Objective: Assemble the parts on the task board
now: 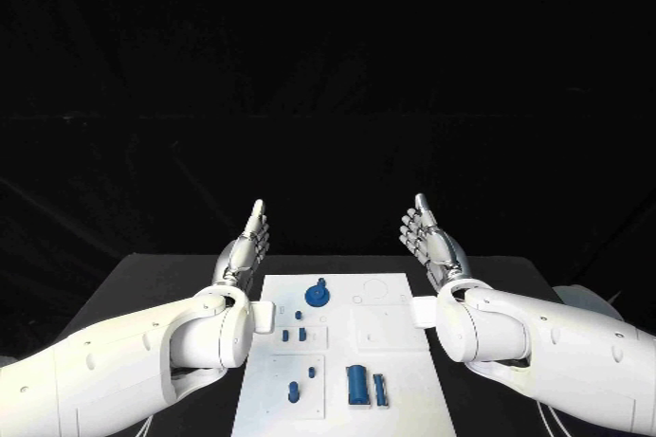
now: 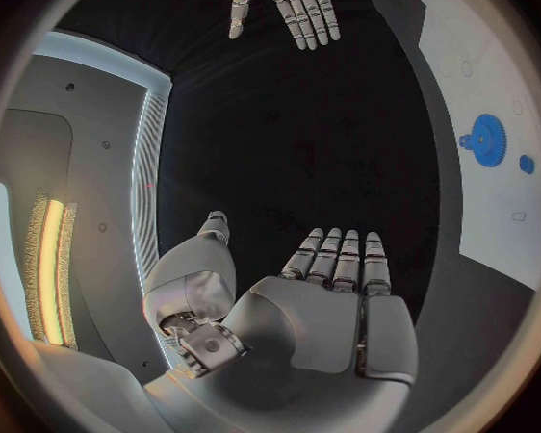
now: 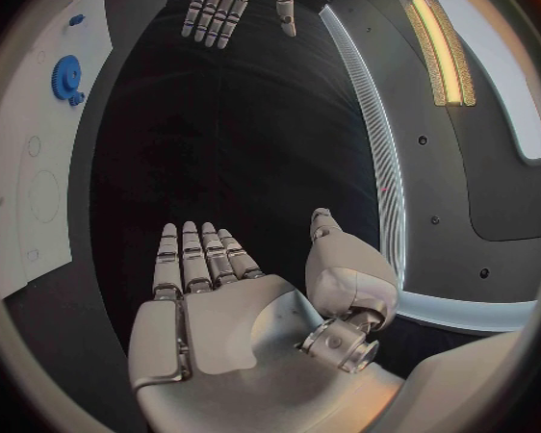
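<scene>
The task board (image 1: pixel 342 361) lies on the black table (image 1: pixel 164 276) between my two arms, its long axis running away from me. On it a blue gear (image 1: pixel 318 295) stands toward the far end, with smaller blue parts (image 1: pixel 359 385) nearer me. My left hand (image 1: pixel 244 252) and right hand (image 1: pixel 435 247) hang beyond the far corners, fingers straight, holding nothing. The gear sits slightly left of centre, so I judge my left hand the nearer.

Head camera high, facing down on black bench (image 1: pixel 164 276). Wrist cameras close behind own palms, facing along fingers. All share white rectangular task board (image 1: pixel 342 399) (image 2: pixel 493 77) (image 3: pixel 24 115), round blue gear part (image 1: pixel 318 295) (image 2: pixel 488 140) (image 3: pixel 66 76).
</scene>
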